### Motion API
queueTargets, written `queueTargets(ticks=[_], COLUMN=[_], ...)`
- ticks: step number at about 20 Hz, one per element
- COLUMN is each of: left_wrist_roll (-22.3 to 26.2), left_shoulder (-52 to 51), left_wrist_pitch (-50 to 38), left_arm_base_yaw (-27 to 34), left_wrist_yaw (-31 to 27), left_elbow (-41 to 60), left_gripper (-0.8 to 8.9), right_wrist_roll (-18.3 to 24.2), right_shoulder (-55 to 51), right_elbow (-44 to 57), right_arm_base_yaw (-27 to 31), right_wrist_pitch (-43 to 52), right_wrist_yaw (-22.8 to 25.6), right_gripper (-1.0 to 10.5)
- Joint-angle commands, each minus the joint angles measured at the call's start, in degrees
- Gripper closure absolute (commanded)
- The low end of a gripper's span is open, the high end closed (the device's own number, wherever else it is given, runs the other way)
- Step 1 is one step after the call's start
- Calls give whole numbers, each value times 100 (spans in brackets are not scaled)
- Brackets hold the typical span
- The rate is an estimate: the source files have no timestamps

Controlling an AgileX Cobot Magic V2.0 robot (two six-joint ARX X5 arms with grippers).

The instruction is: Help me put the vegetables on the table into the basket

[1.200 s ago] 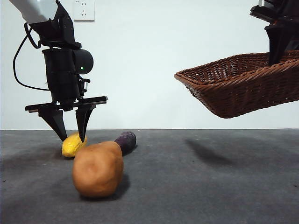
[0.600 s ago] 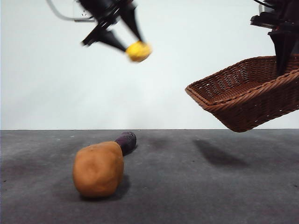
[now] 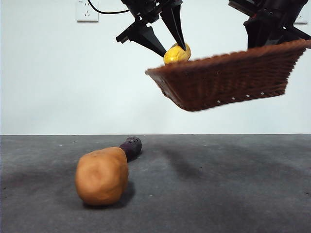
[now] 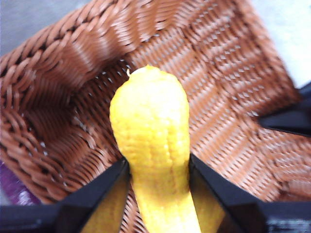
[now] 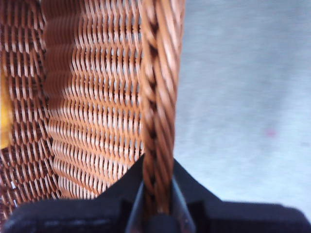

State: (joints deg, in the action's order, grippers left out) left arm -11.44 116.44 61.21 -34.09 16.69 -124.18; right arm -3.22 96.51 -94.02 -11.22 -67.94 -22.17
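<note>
A: What has the left gripper (image 3: 177, 46) got?

B: Its two black jaws are clamped on the yellow corn chunk (image 3: 176, 53), one on each side. It hangs just above the near rim of the basket (image 3: 228, 80), over the inside.

A: And the right gripper (image 5: 156, 201)?

B: Pinched tight on the basket's braided rim (image 5: 158, 97), holding the whole basket up in the air, tilted, well above the table (image 3: 218, 184).

A: The other vegetables?

B: Both on the table, below the basket and off to one side. The tan potato (image 3: 102, 175) lies nearest the front camera; the dark purple piece (image 3: 130, 146) sits just behind it, touching or nearly so.
</note>
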Motion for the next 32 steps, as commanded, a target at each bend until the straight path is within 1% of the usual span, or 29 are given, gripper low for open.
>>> queueTargets(ticks=[1,2,3,4,8,9,12,13,15,17,18,21,24,26,29,32], left_wrist_roll=[-9,-13,-15,-15,-35,-7,402,490,623,763,765,756,697,695,529,120], left_shoulder=[96,96,96,96,85,28,-308,-439,-704,-931,-1008,-1150,-1246,-1351,-1596,-1980], left_wrist_pitch=[50,48,48,57,122,223,535,599,837,1189,1349,1440,1440,1440,1368,573], left_arm_base_yaw=[61,92,120,122,129,153,166,166,166,164,164,136,-28,-127,-162,-162], left_wrist_yaw=[-175,-162,-155,-129,-129,-129,-179,-181,-223,-702,-789,-542,-531,-704,-957,-966], left_elbow=[50,50,50,50,48,48,48,48,48,48,48,52,168,560,1591,2914], left_gripper=[590,406,283,270,270,271,279,279,279,279,279,279,279,279,279,279], right_wrist_roll=[22,31,48,50,46,46,48,50,72,83,92,205,227,267,367,400], right_shoulder=[-24,-24,-24,-24,-24,-24,-24,-24,-24,-13,-13,0,2,2,2,2], right_elbow=[11,11,11,11,13,13,17,20,22,22,22,24,24,26,33,52], right_arm_base_yaw=[-9,-9,-9,-9,-9,-7,0,4,35,79,79,188,310,431,645,776], right_wrist_pitch=[-24,-59,-105,-122,-120,-131,-262,-278,-275,-240,-238,-232,-205,-223,-238,-236], right_wrist_yaw=[-164,-195,-208,-205,-136,-22,664,776,782,761,765,767,763,758,741,743], right_gripper=[963,963,963,963,963,963,963,963,963,963,963,963,963,963,963,963])
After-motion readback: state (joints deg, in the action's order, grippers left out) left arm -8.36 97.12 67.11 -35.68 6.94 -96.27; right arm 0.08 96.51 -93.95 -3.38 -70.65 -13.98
